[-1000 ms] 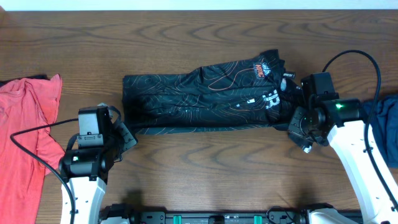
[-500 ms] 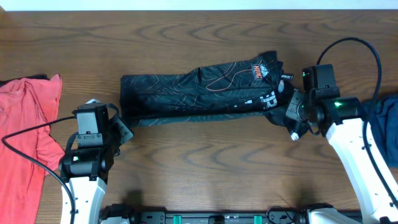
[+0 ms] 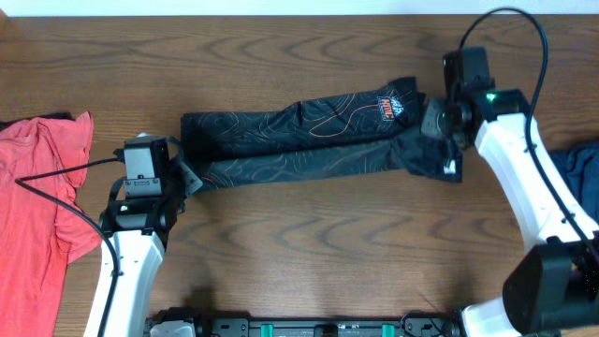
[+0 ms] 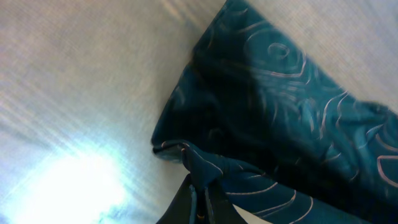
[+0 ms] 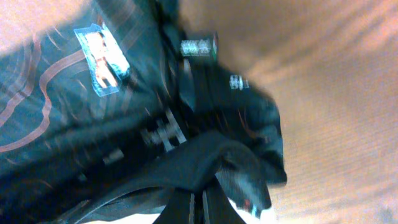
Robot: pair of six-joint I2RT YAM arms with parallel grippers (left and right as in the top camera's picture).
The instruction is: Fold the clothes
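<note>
From overhead the black jersey [image 3: 299,145] lies drawn into a long band across the wooden table [image 3: 299,253] between both arms, while the wrist views show the left gripper [image 4: 200,190] and right gripper [image 5: 198,196] each clenched on bunched fabric.

a: any writing you can read here?
b: none. the jersey [image 3: 281,136] has an orange chest logo [image 3: 391,103], but from overhead its letters are too small to make out.
a: and the right wrist view?
b: the logo is a blur there. the white lettering [image 5: 160,134] and a small tag [image 5: 199,46] show marks, nothing legible.
a: left wrist?
b: only contour lines, no text.
</note>
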